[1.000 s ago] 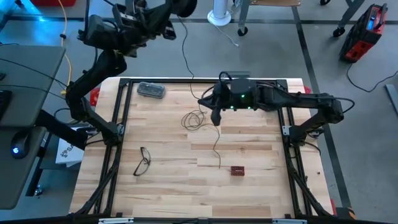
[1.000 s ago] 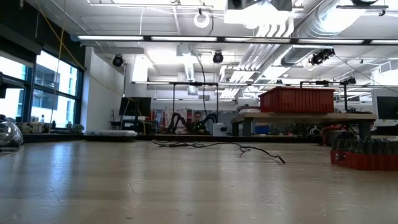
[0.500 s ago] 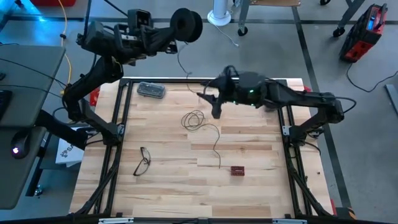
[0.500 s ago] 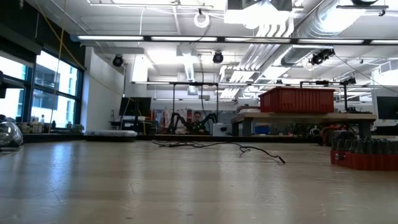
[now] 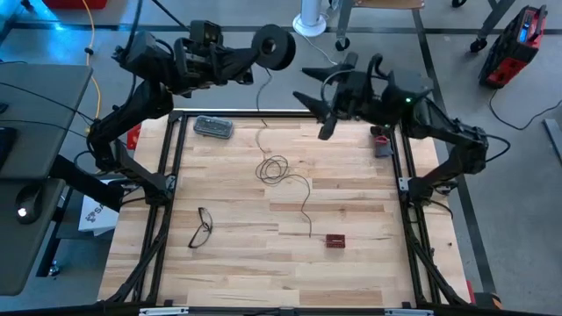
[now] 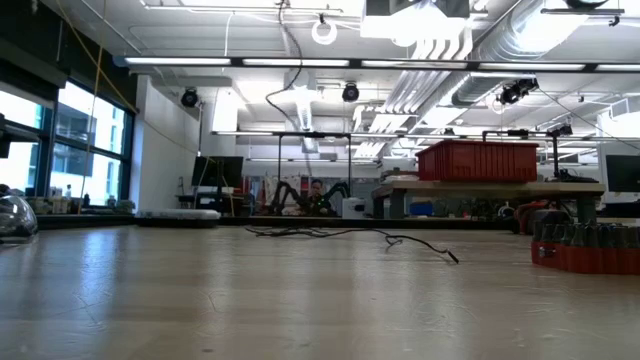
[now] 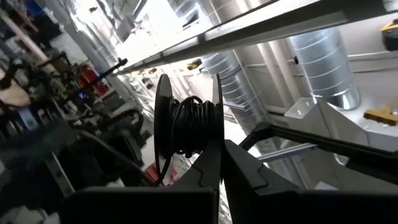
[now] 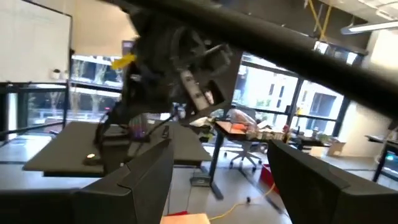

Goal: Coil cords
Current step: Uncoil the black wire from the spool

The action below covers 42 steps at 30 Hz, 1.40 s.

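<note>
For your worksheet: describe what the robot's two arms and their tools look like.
Both arms are dark, jointed and tube-like. The right arm shows a small green light and thin black cabling. Each tool, left tool and right tool, ends in two tapered black fingers.

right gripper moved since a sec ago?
Yes. In the high view the right gripper has lifted off the wire loops and swung toward the table's far edge, jaws now open, holding nothing.

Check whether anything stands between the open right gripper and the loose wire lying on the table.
Nothing visible does. The right gripper hangs open above the table's far edge, and the wire lies looped on bare wood nearer the middle. The eyeglasses and red block lie off that path. The left gripper holds the reel.
</note>
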Each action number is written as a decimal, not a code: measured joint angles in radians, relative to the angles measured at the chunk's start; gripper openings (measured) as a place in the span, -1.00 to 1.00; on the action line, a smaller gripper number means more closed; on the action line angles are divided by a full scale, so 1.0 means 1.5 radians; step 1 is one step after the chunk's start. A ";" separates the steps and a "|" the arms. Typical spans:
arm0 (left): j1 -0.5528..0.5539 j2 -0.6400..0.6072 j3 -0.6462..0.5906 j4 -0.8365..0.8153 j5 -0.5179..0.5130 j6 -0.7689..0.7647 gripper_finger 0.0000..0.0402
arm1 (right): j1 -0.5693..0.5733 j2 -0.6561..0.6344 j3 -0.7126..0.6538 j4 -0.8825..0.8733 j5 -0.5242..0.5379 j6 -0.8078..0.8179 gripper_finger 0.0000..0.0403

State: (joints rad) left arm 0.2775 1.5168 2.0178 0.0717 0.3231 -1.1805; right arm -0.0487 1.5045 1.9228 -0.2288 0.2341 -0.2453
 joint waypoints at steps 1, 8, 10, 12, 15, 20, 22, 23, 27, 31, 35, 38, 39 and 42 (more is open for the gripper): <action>-0.003 0.004 0.000 0.002 0.000 -0.004 -1.00 | -0.004 0.006 0.000 0.015 -0.004 0.000 0.26; -0.008 0.021 -0.001 0.040 0.006 -0.021 -1.00 | -0.008 0.038 0.000 0.040 -0.076 0.024 0.26; -0.007 0.021 0.000 0.064 0.011 -0.015 -1.00 | -0.008 0.040 0.000 0.040 -0.076 0.023 0.26; -0.007 0.020 0.000 0.072 0.011 -0.015 -1.00 | -0.008 0.040 0.000 0.043 -0.077 0.022 0.26; -0.007 0.021 0.000 0.071 0.011 -0.027 -1.00 | -0.008 0.039 0.000 0.046 -0.080 0.018 0.26; -0.007 0.021 0.000 0.073 0.012 -0.026 -1.00 | -0.008 0.054 0.000 0.045 -0.081 0.036 0.19; -0.007 0.021 0.000 0.073 0.012 -0.026 -1.00 | -0.008 0.062 0.000 0.047 -0.082 0.044 0.16; -0.007 0.021 0.000 0.073 0.012 -0.026 -1.00 | -0.008 0.063 0.000 0.049 -0.082 0.047 0.14; -0.007 0.021 0.000 0.073 0.025 -0.031 -1.00 | -0.008 0.062 0.000 0.063 -0.087 0.048 0.13; -0.007 0.021 0.000 0.072 0.033 -0.032 -1.00 | -0.008 0.067 0.000 0.068 -0.093 0.058 0.13; -0.006 0.021 0.000 0.072 0.036 -0.032 -1.00 | -0.008 0.082 0.000 0.081 -0.120 0.078 0.13; -0.007 0.021 0.000 0.071 0.040 -0.033 -1.00 | -0.008 0.089 0.000 0.079 -0.104 0.079 0.13; -0.007 0.021 0.000 0.071 0.041 -0.033 -1.00 | -0.010 0.090 0.000 0.079 -0.104 0.085 0.13; -0.007 0.021 0.000 0.071 0.041 -0.033 -1.00 | -0.012 0.091 0.000 0.081 -0.102 0.093 0.11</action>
State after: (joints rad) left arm 0.2676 1.5490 2.0178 0.1786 0.3843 -1.2297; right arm -0.0662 1.6405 1.9224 -0.1079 0.0805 -0.1051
